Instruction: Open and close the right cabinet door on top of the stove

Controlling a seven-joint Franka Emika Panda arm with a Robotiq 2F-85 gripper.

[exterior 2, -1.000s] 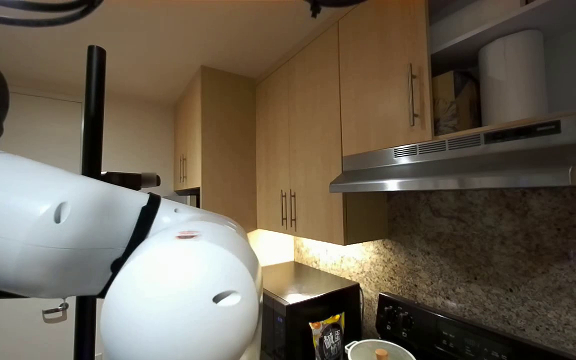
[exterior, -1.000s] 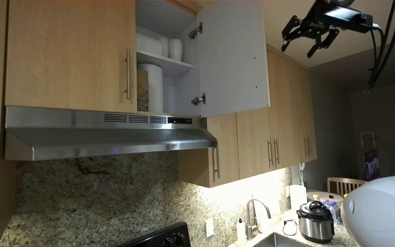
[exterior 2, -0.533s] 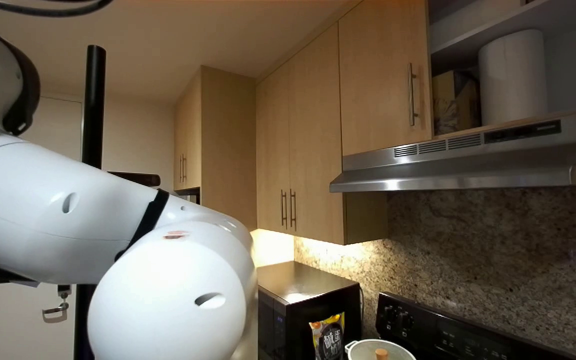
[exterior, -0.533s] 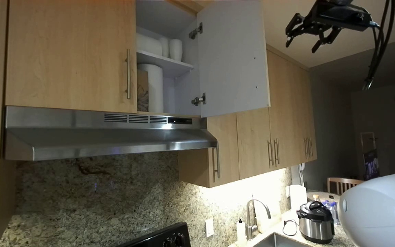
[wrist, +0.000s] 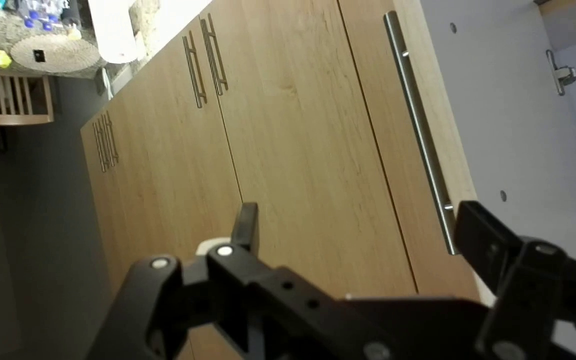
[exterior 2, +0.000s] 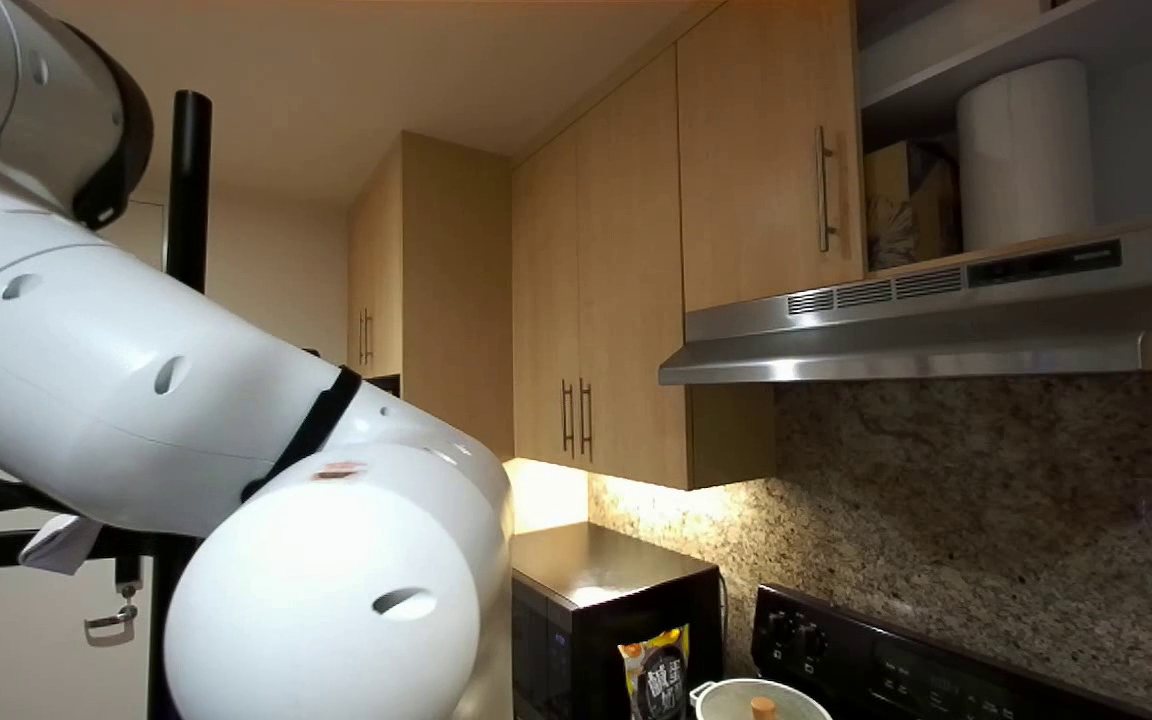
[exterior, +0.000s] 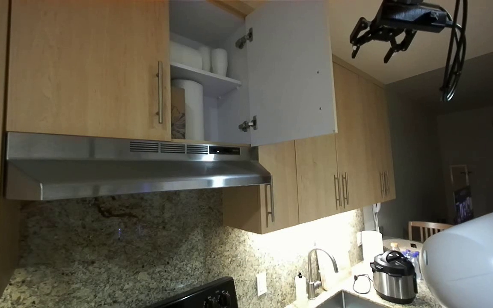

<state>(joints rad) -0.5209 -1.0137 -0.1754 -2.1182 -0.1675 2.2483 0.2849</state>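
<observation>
the run of long wood doors (exterior: 360, 132) is the biggest thing on my screens: in an exterior view it hangs lower than my gripper (exterior: 370, 57), and in the wrist view it spreads out ahead of it. the white arm (exterior: 477, 261) shows in both exterior views, a rounded section of it well below the gripper. the range hood (exterior: 139, 171) sits lower than the gripper and well off to its left as i look. of the stove (exterior: 218, 293) i get a black upper panel in both exterior views, far lower than the gripper. the right cabinet door (exterior: 289, 72) stands swung wide, near the gripper and left of it in an exterior view, pale inner face showing and a gap between the two. past the door, farther from the gripper, a shelf (exterior: 208, 77) bears white rounded items (exterior: 219, 62) above a white cylinder (exterior: 194, 111). my gripper is released, its jaws spread well apart and aimed downward as i look. in the wrist view the door's slim silver handle (wrist: 423, 135) slants to just beside one fingertip (wrist: 483, 240), while the other fingertip (wrist: 247, 225) shows against the long wood doors.
</observation>
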